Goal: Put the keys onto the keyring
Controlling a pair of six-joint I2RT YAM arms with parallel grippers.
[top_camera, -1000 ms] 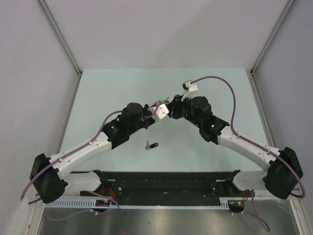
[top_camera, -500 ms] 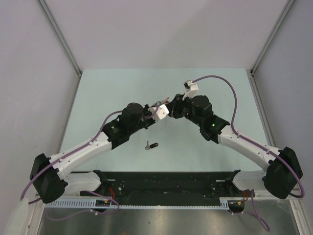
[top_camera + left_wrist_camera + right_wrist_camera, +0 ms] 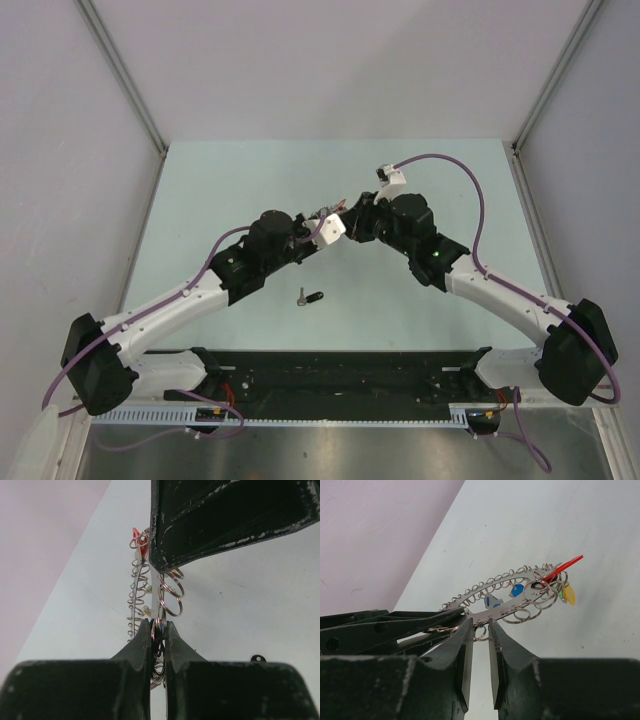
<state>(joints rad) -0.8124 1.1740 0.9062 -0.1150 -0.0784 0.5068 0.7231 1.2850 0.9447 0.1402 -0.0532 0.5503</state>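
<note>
Two grippers stood tip to tip over the middle of the pale green table (image 3: 220, 190), and from the top camera you got only that. The black wrists hid the fingertips and whatever was between them. That view alone gave you the whole loose key (image 3: 313, 297), dark-headed with a short silver blade, lying flat on the table nearer the arm bases and well apart from both grippers.

From the left wrist you saw the left gripper (image 3: 158, 626) with its scuffed black fingers pressed together on a bunch of small silver rings belonging to the keyring (image 3: 492, 581). More loops climbed edge-on above them, toward a black finger of the other arm.

From the right wrist you saw the shape that the other views hid. The keyring was a thin arc of wire edged with many small round loops, held off the table. It carried blue key heads (image 3: 517, 590), a red sliver (image 3: 565, 566) and a yellow tab (image 3: 568, 595) at its far end. The right gripper (image 3: 480, 625) had its fingers a narrow gap apart with one small ring between the tips. You could not tell whether they pinched it.
</note>
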